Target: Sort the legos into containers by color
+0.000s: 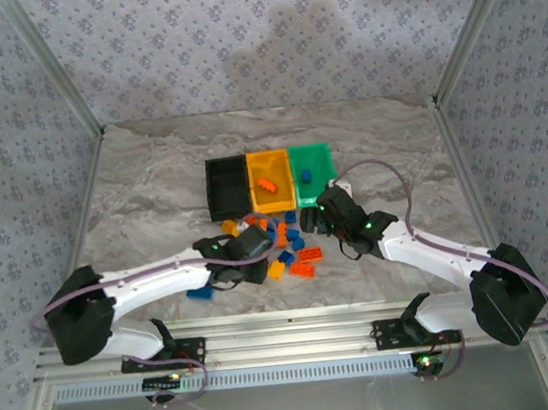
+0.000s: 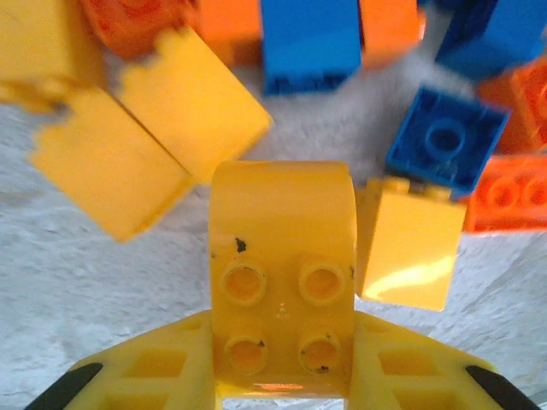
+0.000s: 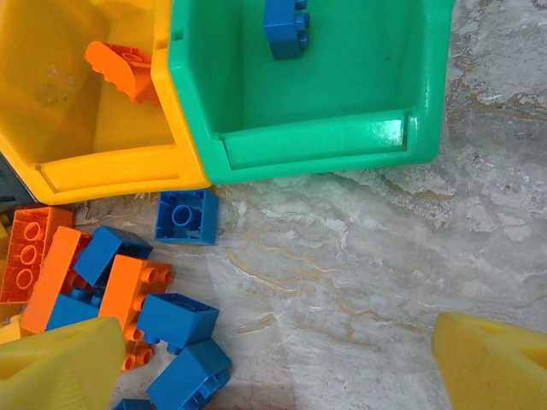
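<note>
A yellow brick (image 2: 282, 231) is closest to the left wrist camera, clamped between the two yellow fingers (image 2: 145, 376) of the left gripper (image 2: 282, 359). Its long axis runs along the fingers, away from the lens. The rounded end points toward the other pieces, and four studs, two by two, face the camera. Just beyond it on the bench (image 2: 85, 282) lie at least three more yellow bricks and three blue ones, among orange pieces.

Seen from above, the loose legos (image 1: 280, 250), except one blue brick apart at the near left, lie in one cluster about the middle of the bench, on the near side of the three bins. The bins stand joined in a row parallel with the far edge: one black bin (image 1: 228, 209) at the left, one yellow-orange bin (image 1: 274, 205) in the middle, one green bin (image 1: 323, 162) at the right. The yellow-orange bin holds one red-orange brick (image 3: 122, 70), lying slantwise to the walls. The green bin holds one blue brick (image 3: 286, 26).

The right gripper (image 3: 273, 376) hangs over bare bench in front of the green bin, fingers spread wide with nothing between them. A single blue piece (image 3: 186, 216) lies just before the seam of these two bins, hollow underside up.
</note>
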